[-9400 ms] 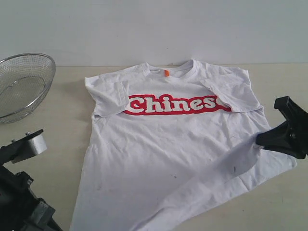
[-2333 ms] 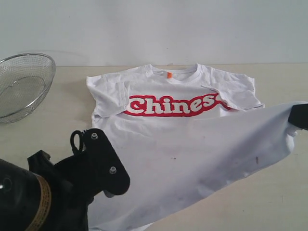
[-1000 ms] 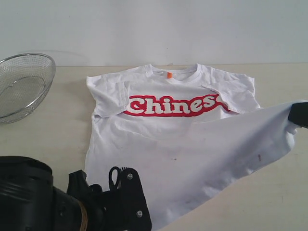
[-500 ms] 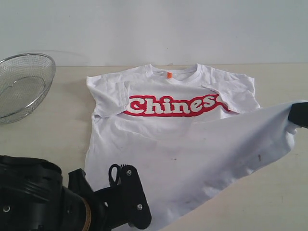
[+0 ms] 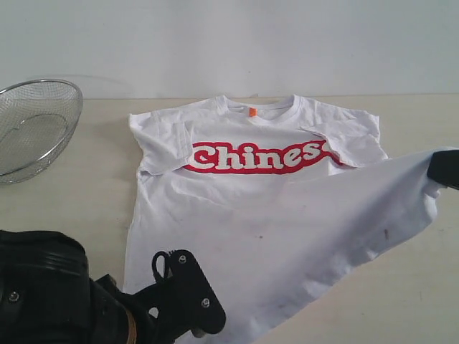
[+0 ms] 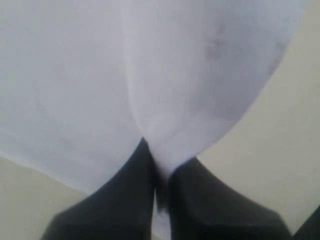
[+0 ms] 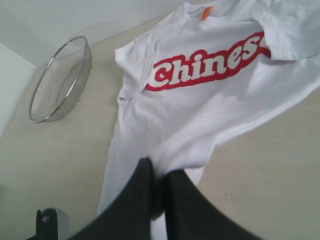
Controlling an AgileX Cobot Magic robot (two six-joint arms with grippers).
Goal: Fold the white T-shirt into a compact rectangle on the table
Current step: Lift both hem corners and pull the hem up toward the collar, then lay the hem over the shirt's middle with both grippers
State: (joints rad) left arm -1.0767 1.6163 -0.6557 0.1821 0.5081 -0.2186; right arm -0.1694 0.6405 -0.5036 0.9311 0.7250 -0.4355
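Observation:
The white T-shirt (image 5: 272, 215) lies face up on the table (image 5: 79, 193), its red "Chinese" lettering (image 5: 262, 156) and orange neck tag (image 5: 250, 111) toward the far side. My left gripper (image 6: 161, 160) is shut on the shirt's near left hem corner; white cloth (image 6: 165, 120) bunches out between its black fingers. In the exterior view that arm (image 5: 179, 301) sits at the bottom left. My right gripper (image 7: 159, 176) is shut on the opposite hem corner, held up off the table at the right edge (image 5: 445, 168), so the cloth is stretched toward it.
A round wire-mesh basket (image 5: 32, 129) stands at the table's far left, also seen as the basket (image 7: 60, 80) in the right wrist view. Bare tabletop lies in front of the shirt at the right (image 5: 387, 301). A pale wall runs behind the table.
My left gripper has closed on the shirt's near left hem corner and shifted slightly left and toward the front edge. The right gripper still holds its lifted corner, now higher and further right.

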